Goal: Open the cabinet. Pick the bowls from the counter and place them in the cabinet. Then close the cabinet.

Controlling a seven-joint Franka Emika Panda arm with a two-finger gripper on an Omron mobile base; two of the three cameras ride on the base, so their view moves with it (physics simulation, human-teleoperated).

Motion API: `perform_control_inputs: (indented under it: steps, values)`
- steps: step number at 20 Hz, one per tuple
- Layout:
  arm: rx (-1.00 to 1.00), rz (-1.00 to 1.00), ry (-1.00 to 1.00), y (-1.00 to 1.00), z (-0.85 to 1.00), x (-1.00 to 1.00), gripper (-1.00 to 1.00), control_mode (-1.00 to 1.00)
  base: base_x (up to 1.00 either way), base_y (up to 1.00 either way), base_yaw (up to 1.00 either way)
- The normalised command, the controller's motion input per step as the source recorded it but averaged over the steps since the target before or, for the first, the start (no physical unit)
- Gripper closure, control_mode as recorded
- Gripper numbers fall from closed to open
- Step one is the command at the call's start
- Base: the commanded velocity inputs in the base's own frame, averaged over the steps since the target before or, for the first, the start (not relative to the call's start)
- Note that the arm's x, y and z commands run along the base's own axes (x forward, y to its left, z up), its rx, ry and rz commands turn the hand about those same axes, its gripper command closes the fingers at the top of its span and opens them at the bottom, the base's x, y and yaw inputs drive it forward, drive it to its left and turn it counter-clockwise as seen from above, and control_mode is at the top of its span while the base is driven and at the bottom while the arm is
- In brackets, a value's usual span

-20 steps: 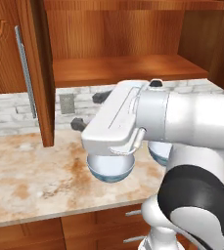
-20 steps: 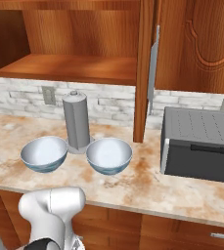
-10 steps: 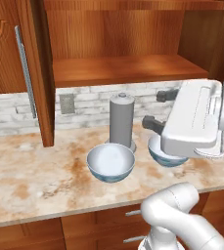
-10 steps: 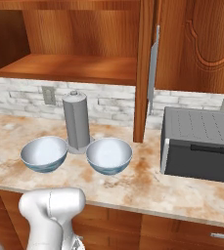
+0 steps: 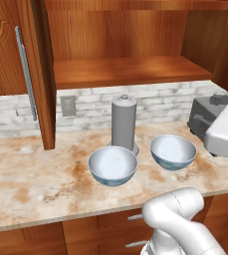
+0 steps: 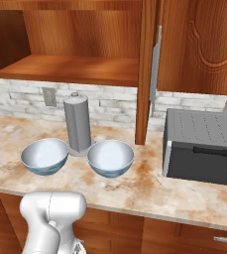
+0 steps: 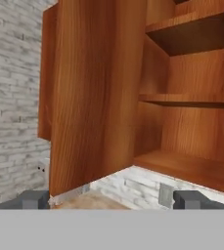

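Facing the unlabelled open cabinet [image 7: 99, 97], end effector [image 7: 111, 199] spread.

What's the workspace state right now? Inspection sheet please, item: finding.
Surface: counter beige stone, mottled orange-brown.
Job's things: cabinet open, both doors swung out, shelf bare; two bowls upright on the counter, side by side, apart.
Clutter: grey cylinder upright behind the bowls; dark toaster oven at the right.
Grippers: gripper open, fingers wide apart, holding nothing, facing the cabinet.
Cables: nothing seen.
Surroundings: white brick backsplash, wall outlet, drawers below.
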Motion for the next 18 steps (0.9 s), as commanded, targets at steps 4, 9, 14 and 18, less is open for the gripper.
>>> perform_control_inputs:
  steps: [4, 9, 14, 18]
  values:
    - [0.0, -0.22, 0.0, -0.54, 0.0, -0.05, -1.0, -1.0, 0.0, 0.0, 0.0]
    - [0.0, -0.12, 0.18, -0.08, 0.0, 0.21, -1.0, -1.0, 0.0, 0.0, 0.0]
    - [0.0, -0.01, 0.65, 0.0, 0.0, 0.64, -1.0, -1.0, 0.0, 0.0, 0.0]
    - [0.0, -0.05, 0.62, -0.01, -0.05, 0.14, -1.0, -1.0, 0.0, 0.0, 0.0]
